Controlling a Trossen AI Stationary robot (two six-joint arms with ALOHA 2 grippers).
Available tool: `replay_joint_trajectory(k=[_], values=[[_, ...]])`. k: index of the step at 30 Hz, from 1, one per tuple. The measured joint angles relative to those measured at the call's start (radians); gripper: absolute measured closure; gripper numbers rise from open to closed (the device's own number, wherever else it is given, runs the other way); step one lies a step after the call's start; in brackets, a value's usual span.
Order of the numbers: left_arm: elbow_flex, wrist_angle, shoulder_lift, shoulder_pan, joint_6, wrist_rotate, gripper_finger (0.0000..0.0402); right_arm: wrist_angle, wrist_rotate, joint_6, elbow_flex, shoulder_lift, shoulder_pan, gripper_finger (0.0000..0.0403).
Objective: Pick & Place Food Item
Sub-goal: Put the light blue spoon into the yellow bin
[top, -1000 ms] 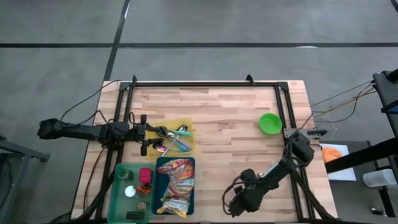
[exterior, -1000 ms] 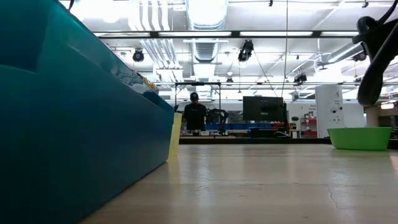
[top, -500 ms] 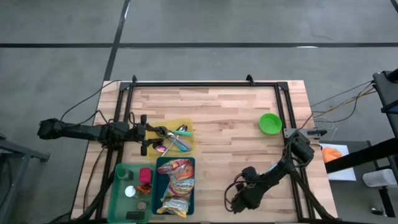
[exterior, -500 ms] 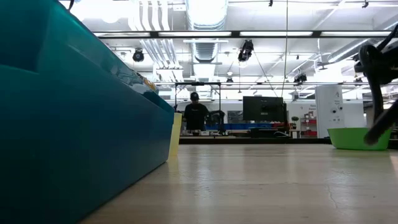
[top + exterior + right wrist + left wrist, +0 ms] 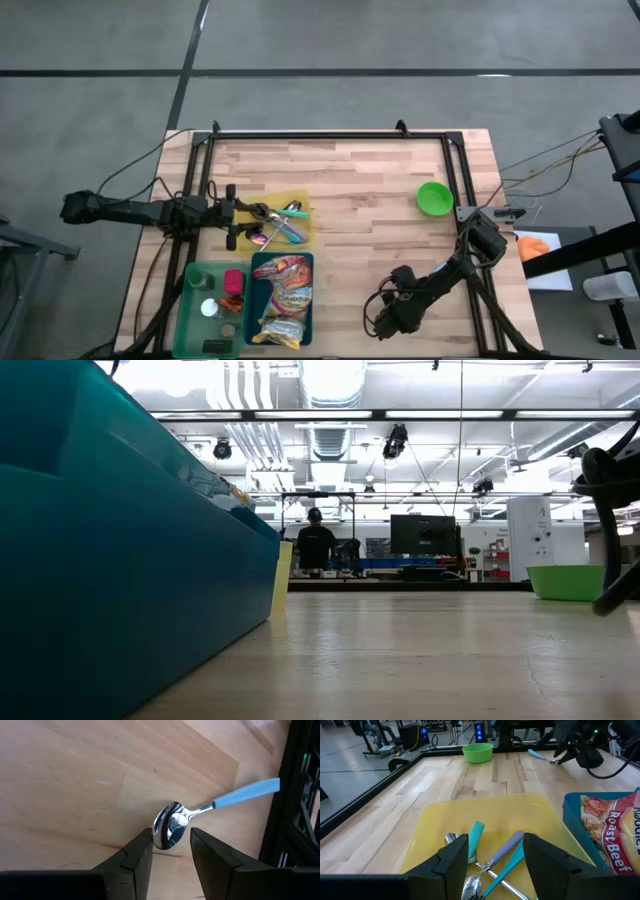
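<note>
- Over the last second the right arm has shifted slightly along the table's near right part, its cable dropping lower in the low view; the left arm has not moved.
- Right gripper (image 5: 170, 852) hangs low over the bare wooden table (image 5: 360, 180), fingers apart and empty, with a blue-handled spoon (image 5: 210, 815) lying just ahead of the fingertips, its bowl nearest them.
- Left gripper (image 5: 492, 857) hovers over the yellow tray (image 5: 440, 820), fingers parted and closed on nothing; several spoons (image 5: 485, 865) with coloured handles lie right below and between them.
- Food item: a Roast Beef noodle packet (image 5: 610, 825) sits in the blue bin (image 5: 256, 300), just beside the left gripper, with more packets under it.
- Green bowl (image 5: 434, 198) stands well ahead of the right gripper, near the table's far right side, apparently empty.
- Judged from this, no food has been picked or placed yet; the whole pick, carry and release are left.
</note>
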Motion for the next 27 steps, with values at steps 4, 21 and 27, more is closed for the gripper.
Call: replay_joint_trajectory(k=[4, 21, 27], values=[[0.0, 0.0, 0.0, 0.0, 0.0, 0.0, 0.0212, -0.002, 0.024, 0.0, -0.007, 0.0, 0.0, 0.0269], [0.0, 0.0, 0.0, 0.0, 0.0, 0.0, 0.0212, 0.002, 0.046, -0.019, -0.013, 0.008, -0.003, 0.0382], [0.0, 0.0, 0.0, 0.0, 0.0, 0.0, 0.0212, 0.007, 0.045, -0.032, -0.012, 0.007, -0.005, 0.0381]])
